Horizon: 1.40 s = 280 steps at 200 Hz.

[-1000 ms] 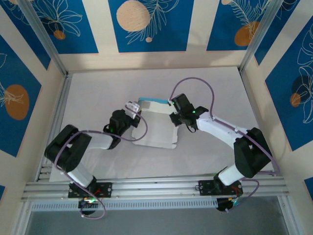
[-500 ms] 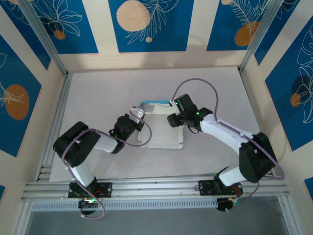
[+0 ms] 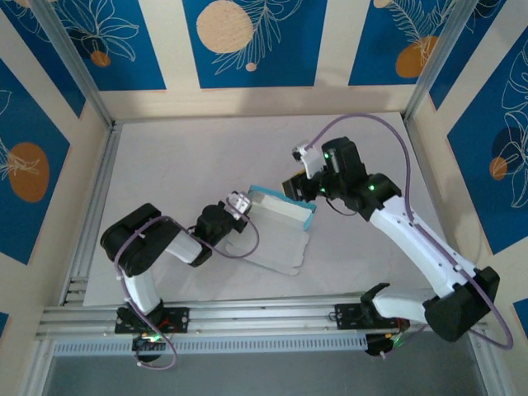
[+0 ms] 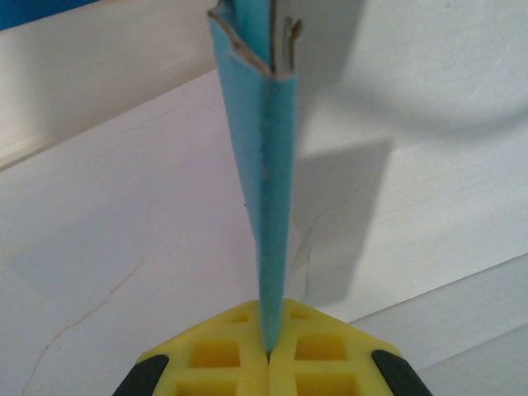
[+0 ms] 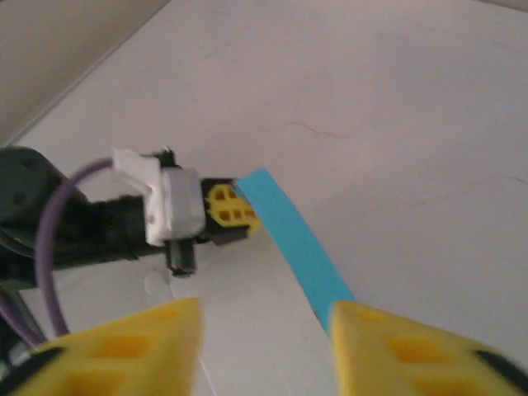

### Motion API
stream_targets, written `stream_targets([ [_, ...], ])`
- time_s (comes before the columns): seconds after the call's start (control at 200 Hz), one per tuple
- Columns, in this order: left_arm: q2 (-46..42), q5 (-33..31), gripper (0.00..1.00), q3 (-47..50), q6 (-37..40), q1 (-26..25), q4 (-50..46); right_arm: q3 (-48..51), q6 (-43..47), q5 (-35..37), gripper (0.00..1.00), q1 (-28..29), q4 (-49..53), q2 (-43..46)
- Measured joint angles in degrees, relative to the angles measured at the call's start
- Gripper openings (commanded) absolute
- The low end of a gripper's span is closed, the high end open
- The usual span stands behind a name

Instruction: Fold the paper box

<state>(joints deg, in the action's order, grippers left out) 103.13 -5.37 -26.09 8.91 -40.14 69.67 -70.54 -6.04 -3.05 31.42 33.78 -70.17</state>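
The paper box [image 3: 276,239] lies partly folded in the middle of the table, white side up, with a light-blue folded edge [image 3: 285,205] raised along its far side. My left gripper [image 3: 240,205] is shut on the left end of that blue fold [image 4: 272,206], which runs straight out from between the yellow fingertips [image 4: 270,351]. My right gripper [image 3: 297,188] hovers open above the fold's right end. In the right wrist view the blue strip [image 5: 293,235] passes close by the right finger [image 5: 396,346] of that gripper [image 5: 264,330], and nothing is held between the jaws.
The white table mat [image 3: 165,157] reaches to the metal rails on the left [image 3: 91,214] and along the near edge [image 3: 264,318]. Blue and cream patterned walls [image 3: 247,41] close in the back and sides.
The right gripper has let go of the box's far edge and pulled up and away. The left gripper has slid right and nearer with the box, which now lies slanted.
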Motion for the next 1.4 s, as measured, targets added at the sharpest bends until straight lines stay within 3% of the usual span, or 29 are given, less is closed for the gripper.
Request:
stream_targets([
  [0.175,0.9,0.2,0.0,-0.02,0.61,-0.94,1.51,-9.49,-7.43,-1.92,0.0,0.57,1.01,-10.14],
  [0.49,6.08,-0.66,0.0,-0.02,0.44,-1.66,7.06,-14.91,-19.87,-5.38,0.0,2.73,4.13,-26.53],
  [1.146,8.46,-4.87,0.0,-0.09,0.66,-3.52,8.35,-12.22,-22.51,-3.32,0.0,6.16,0.85,-32.46],
  [1.261,8.46,-6.67,0.06,-0.09,0.63,-3.93,8.31,-11.41,-22.51,-2.75,0.0,6.47,-0.44,-32.26],
  [1.401,8.48,-9.68,0.0,-0.09,0.44,-4.81,8.26,-10.23,-22.53,-2.69,0.0,6.49,-1.97,-31.63],
])
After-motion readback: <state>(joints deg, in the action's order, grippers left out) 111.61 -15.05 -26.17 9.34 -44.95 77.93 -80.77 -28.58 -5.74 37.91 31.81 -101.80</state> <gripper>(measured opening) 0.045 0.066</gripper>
